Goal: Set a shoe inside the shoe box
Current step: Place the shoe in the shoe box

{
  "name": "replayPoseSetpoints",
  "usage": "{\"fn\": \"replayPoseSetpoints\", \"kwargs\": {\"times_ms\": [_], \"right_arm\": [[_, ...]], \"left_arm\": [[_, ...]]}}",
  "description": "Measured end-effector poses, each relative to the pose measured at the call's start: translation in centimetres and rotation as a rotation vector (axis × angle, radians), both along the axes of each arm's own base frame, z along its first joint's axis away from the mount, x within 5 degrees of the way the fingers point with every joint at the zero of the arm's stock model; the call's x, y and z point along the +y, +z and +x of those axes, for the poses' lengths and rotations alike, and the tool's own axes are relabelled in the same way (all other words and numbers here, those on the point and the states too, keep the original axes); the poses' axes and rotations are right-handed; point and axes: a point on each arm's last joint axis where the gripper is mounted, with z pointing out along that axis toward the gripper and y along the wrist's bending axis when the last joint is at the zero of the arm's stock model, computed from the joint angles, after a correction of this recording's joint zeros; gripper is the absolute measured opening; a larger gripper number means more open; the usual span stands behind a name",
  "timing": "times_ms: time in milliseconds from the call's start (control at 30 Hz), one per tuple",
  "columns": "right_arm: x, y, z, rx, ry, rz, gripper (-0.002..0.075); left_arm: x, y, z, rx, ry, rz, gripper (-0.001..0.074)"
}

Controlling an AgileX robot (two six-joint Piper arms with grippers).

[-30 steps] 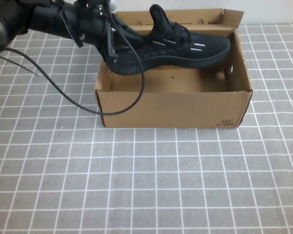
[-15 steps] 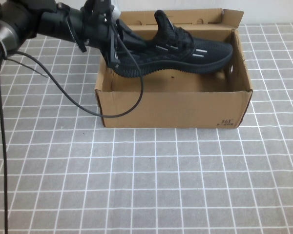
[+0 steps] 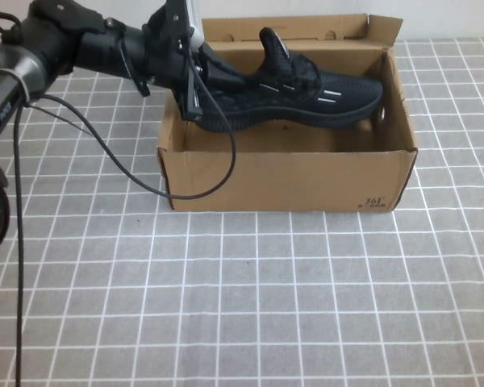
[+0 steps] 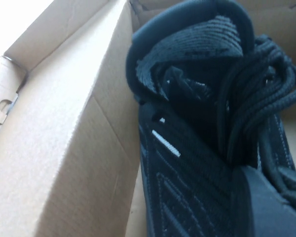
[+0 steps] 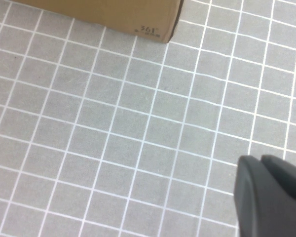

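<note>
Our left claw [image 3: 189, 72] grips the heel of the black shoe [image 3: 294, 89], tilted over the open shoe box [image 3: 286, 173]; released now, it probably drops into the box, while our right claw [image 5: 271, 197], seemingly closed, hangs over the surface [image 3: 226, 306].

The high view looks down from the robot's side at the shoe box [image 3: 286, 173] on the table [image 3: 250, 306]. The left wrist view sits close inside it; the right wrist view faces down, sharing its printed corner [image 5: 150, 30].
</note>
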Motion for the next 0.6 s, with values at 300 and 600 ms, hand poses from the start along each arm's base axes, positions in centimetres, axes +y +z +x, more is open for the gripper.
{"fn": "replayPoseSetpoints", "kwargs": {"times_ms": [300, 600], "right_arm": [[0.2, -0.1, -0.1, 0.015, 0.009, 0.021, -0.0016], [0.4, -0.1, -0.2, 0.027, 0.017, 0.038, -0.0016]], "left_arm": [[-0.2, -2.6, 0.8, 0.037, -0.003, -0.001, 0.0018], [-0.2, -3.3, 1.0, 0.006, -0.01, 0.012, 0.0018]]}}
